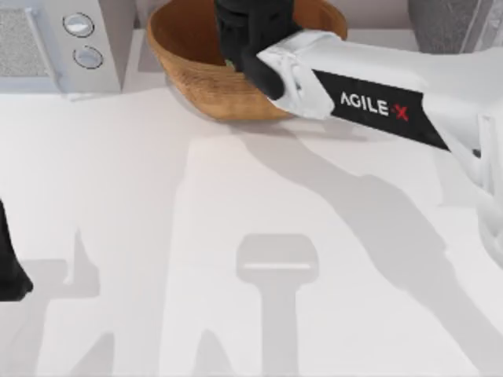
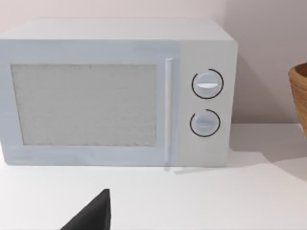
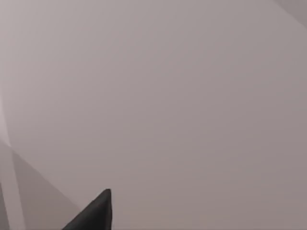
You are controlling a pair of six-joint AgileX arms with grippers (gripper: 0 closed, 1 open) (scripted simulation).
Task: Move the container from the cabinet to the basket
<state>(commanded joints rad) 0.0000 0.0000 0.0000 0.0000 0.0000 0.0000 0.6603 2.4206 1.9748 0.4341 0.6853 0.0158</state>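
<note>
The tan woven basket [image 1: 196, 75] stands at the table's back, middle, and its rim [image 2: 300, 91] also edges into the left wrist view. My right arm reaches in from the right, and its black right gripper [image 1: 250, 35] hangs over the basket's inside. The container is hidden. The dark grey speckled cabinet [image 1: 452, 23] sits at the back right corner, behind the right arm. My left gripper [image 1: 9, 271] is parked at the left edge of the table, low and far from the basket.
A white microwave [image 1: 55, 39] with two round dials stands at the back left, beside the basket, and it faces the left wrist camera [image 2: 120, 91]. The white tabletop [image 1: 236, 236] carries the arms' shadows. The right wrist view looks at a plain grey wall [image 3: 153, 96].
</note>
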